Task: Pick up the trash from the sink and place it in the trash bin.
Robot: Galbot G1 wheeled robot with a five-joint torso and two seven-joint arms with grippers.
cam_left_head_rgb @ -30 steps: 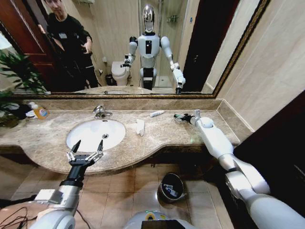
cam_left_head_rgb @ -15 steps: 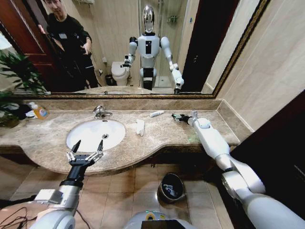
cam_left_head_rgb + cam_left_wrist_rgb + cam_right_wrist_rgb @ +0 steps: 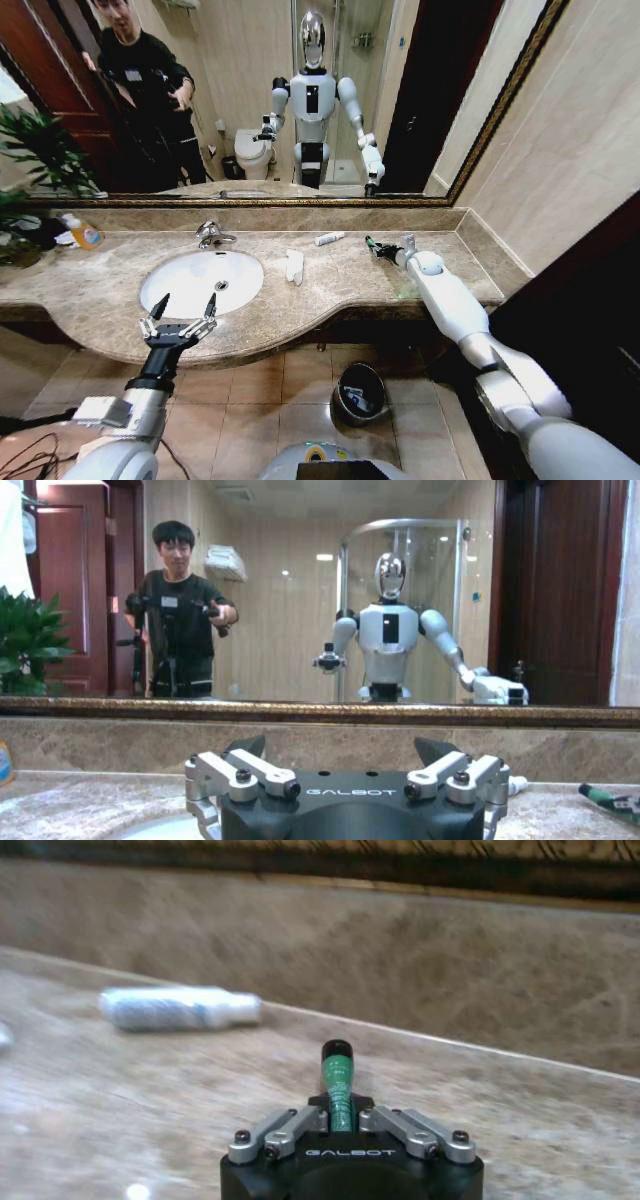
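Trash lies scattered on the marble surround rather than in the basin: a green stick (image 3: 337, 1084) sits pinched between the right gripper's (image 3: 340, 1129) narrowed fingers, its dark tip poking forward past them. A white tube (image 3: 180, 1008) lies on the counter beyond it, near the backsplash, and a folded tissue (image 3: 294, 266) rests just beside the sink (image 3: 202, 281) rim on the tap's right. The right gripper (image 3: 383, 250) is over the counter's right part, close to the surface; whether the stick is clear of the marble I cannot tell.

Judging from this, the step in hand is carrying the stick off to the bin (image 3: 359, 392), which stands on the floor tiles below the counter edge, well apart from the gripper. The grip catches only the stick's near end, so a smooth lift straight up before any swing seems wise; a jerk could let it pivot or slip out. The arm then needs to clear the counter's front lip before lowering, and release only once over the bin's dark mouth, since the opening is small.

The left gripper (image 3: 180, 322) hovers at the sink's front rim, fingers spread wide and empty.
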